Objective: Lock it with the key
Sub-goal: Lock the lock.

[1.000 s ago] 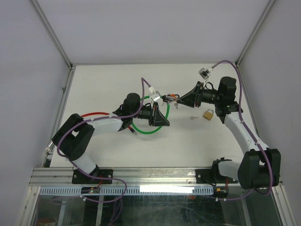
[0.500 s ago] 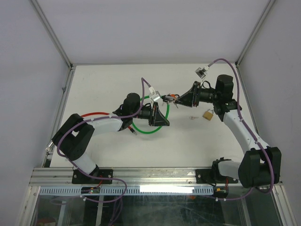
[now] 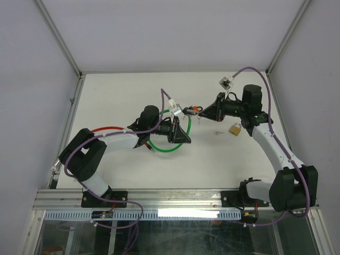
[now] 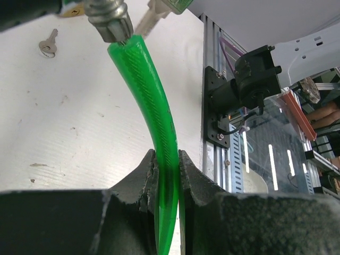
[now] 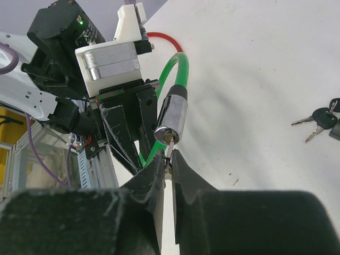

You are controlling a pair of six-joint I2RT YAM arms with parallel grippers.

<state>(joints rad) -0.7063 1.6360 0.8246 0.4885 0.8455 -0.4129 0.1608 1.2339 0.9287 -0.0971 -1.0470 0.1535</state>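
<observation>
A green cable lock (image 3: 164,149) loops on the white table. My left gripper (image 3: 184,129) is shut on the green cable (image 4: 154,95) and holds its silver lock cylinder (image 3: 190,111) up off the table. In the right wrist view the cylinder (image 5: 172,119) faces me with its keyhole showing. My right gripper (image 5: 168,159) is shut on a small key (image 5: 169,150) whose tip sits at the keyhole. In the top view the right gripper (image 3: 204,112) meets the cylinder end-on.
A brass padlock (image 3: 234,128) and a loose silver key (image 3: 217,133) lie on the table under the right arm. A bunch of black-headed keys (image 5: 321,119) lies farther off. A red cable (image 3: 109,129) runs by the left arm. Frame rails edge the table.
My right arm has shifted slightly down, bringing the key closer in to the cylinder's end. The left arm has held the cable nearly still.
</observation>
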